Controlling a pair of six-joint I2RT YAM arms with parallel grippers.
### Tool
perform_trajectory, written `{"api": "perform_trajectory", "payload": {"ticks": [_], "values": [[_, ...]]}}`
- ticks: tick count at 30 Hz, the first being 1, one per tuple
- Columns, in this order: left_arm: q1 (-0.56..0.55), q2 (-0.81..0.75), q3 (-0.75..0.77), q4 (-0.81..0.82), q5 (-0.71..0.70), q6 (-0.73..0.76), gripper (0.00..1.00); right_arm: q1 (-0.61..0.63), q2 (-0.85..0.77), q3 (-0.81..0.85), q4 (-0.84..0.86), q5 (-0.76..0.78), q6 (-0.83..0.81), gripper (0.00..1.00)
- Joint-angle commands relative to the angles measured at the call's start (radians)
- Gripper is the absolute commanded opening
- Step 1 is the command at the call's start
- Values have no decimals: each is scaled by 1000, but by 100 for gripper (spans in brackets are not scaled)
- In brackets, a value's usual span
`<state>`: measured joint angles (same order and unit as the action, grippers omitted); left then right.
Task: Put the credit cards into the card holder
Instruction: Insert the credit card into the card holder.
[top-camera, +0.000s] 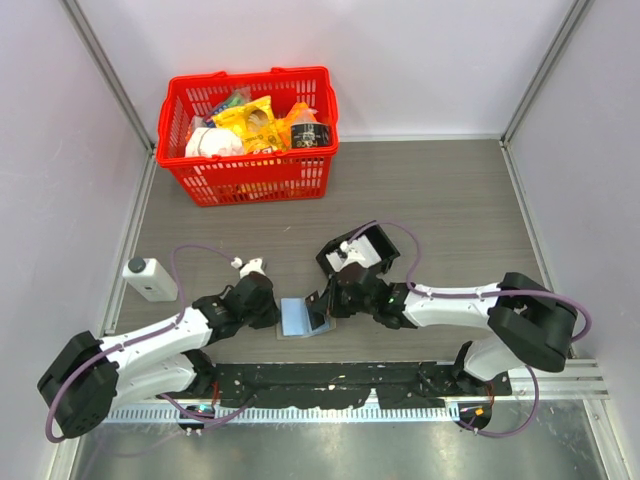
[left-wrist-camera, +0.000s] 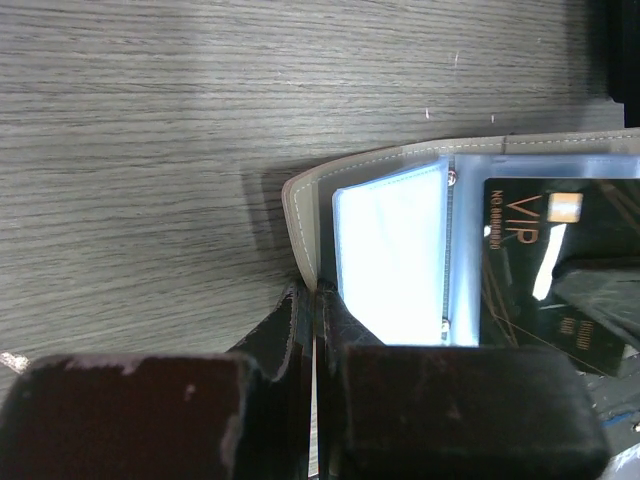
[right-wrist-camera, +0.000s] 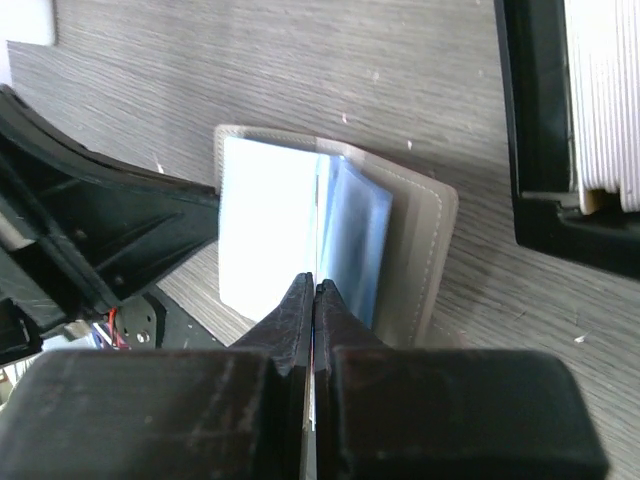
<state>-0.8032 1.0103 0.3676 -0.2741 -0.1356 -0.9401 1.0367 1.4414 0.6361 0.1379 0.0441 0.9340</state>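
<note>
While spread open on the grey table (top-camera: 440, 200), seen low in the centre of the overhead frame: card holder (top-camera: 298, 318), pale blue sleeves up, flanked by both arms. Pinched at the curled grey-beige cover edge, left of the sleeves in the left wrist view, by left gripper (left-wrist-camera: 312, 295), jaws fully closed on it. Closed tight too: right gripper (right-wrist-camera: 315, 290), tips meeting right at the sleeve leaves; the black VIP card sits between them.

Held by the right gripper over the open sleeves, right side of the left wrist view: black VIP card (left-wrist-camera: 530, 260). Stacked on edge inside black tray (right-wrist-camera: 530, 120), upper right of the right wrist view: credit cards (right-wrist-camera: 600, 90), pale, near the holder but not touching it.

Judged light, thin, stiff and slick, so best taken by a short edge and pinched across the faces, not pressed flat against the wood. Holder sleeves judged soft and floppy, prone to fold shut or slide unless pinned by the cover; best held at the stitched rim, clear of the pocket mouths.

Upper left overhead: red basket (top-camera: 250, 170) of groceries, well apart.
</note>
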Motion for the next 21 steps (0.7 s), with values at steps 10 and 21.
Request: {"api": "perform_trajectory", "payload": {"ticks": [10, 21], "values": [[4, 27, -35, 9, 25, 24, 0, 3, 63, -124, 275, 2, 152, 1], [4, 80, -10, 0, 21, 23, 0, 3, -58, -138, 214, 94, 126, 1]]}}
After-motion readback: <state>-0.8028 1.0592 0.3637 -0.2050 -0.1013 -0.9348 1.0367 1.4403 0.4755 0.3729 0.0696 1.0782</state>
